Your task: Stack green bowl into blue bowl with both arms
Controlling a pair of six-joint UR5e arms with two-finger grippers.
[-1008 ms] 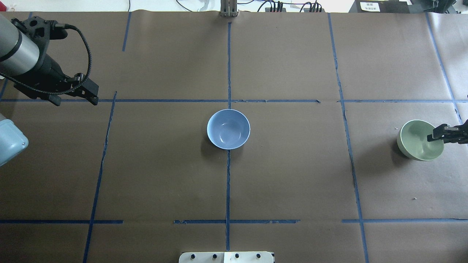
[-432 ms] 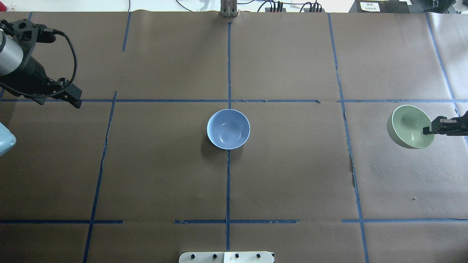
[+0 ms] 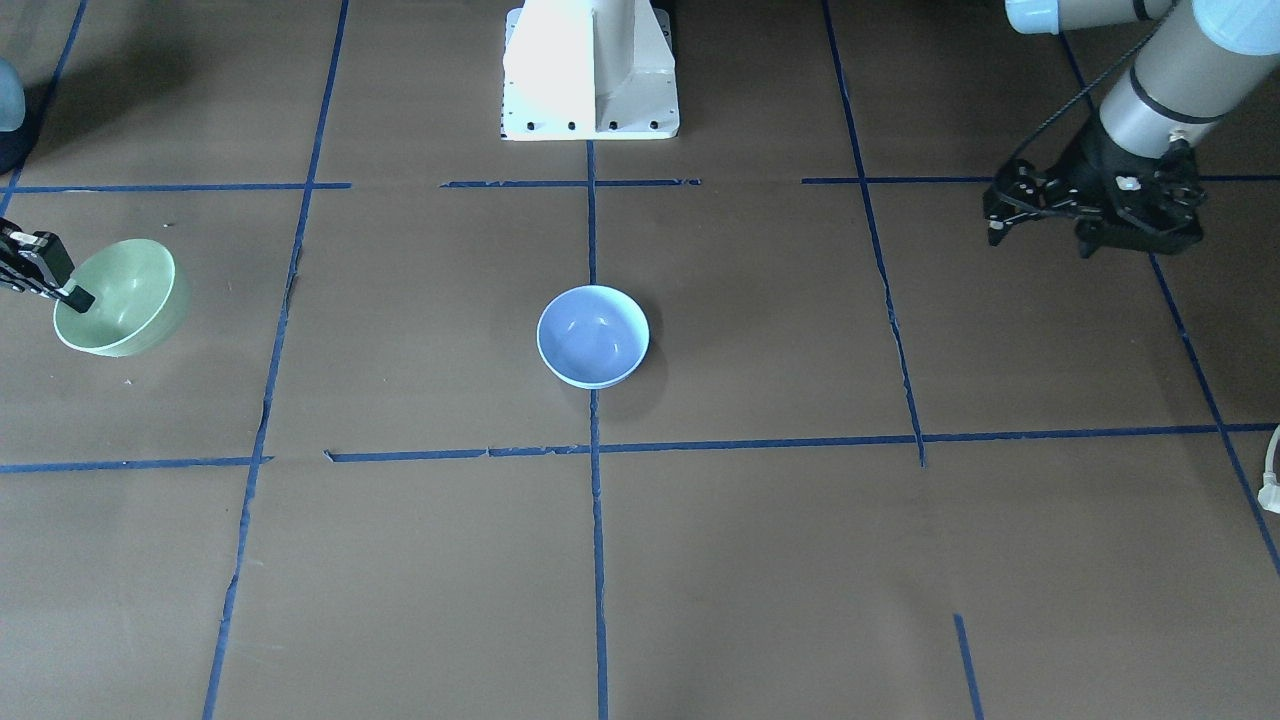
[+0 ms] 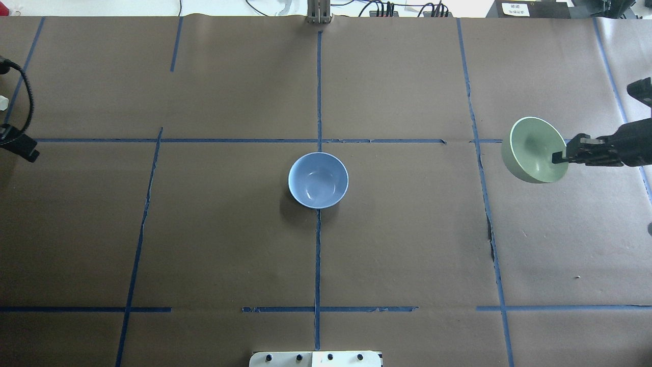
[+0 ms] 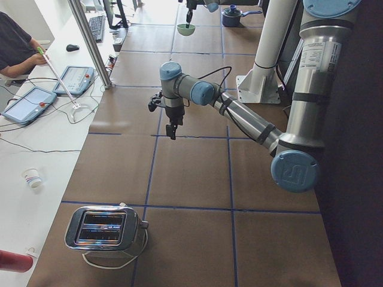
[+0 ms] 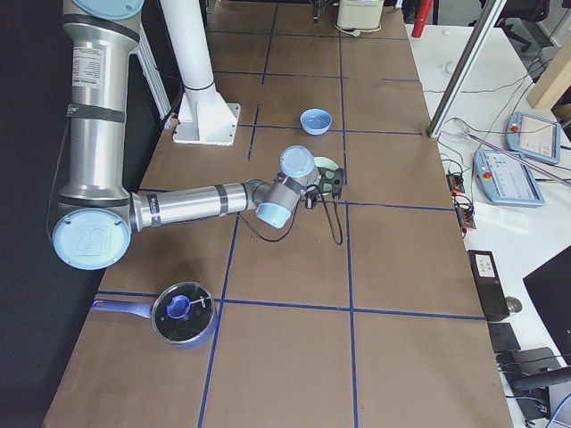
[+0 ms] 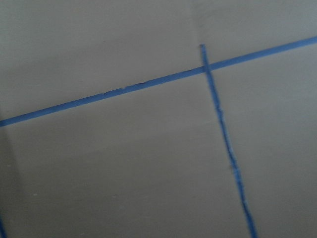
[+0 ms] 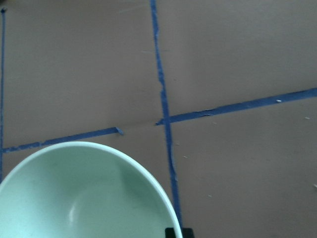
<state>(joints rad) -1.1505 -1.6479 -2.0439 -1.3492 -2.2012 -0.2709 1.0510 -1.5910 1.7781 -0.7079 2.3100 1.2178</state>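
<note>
The pale mint-green bowl (image 4: 530, 148) hangs tilted above the table at the right, pinched at its rim by my right gripper (image 4: 560, 155), which is shut on it. It also shows in the front view (image 3: 125, 295) with the right gripper (image 3: 75, 297), and fills the lower left of the right wrist view (image 8: 84, 193). The periwinkle-blue bowl (image 4: 318, 180) stands upright and empty at the table's centre (image 3: 593, 335). My left gripper (image 3: 995, 213) hovers far to the left, well apart from both bowls, and looks open and empty; only its tip shows in the overhead view (image 4: 23, 148).
Brown paper with a blue tape grid covers the table. The white pedestal base (image 3: 590, 70) stands in front of the blue bowl. A toaster (image 5: 105, 227) sits at the table's left end and a lidded pot (image 6: 183, 312) at its right end. An operator (image 5: 15, 42) sits across the table.
My right gripper has lifted the green bowl off the table and carried it toward the centre, tilting it. My left arm has drawn back to the left, nearly out of the overhead view.
</note>
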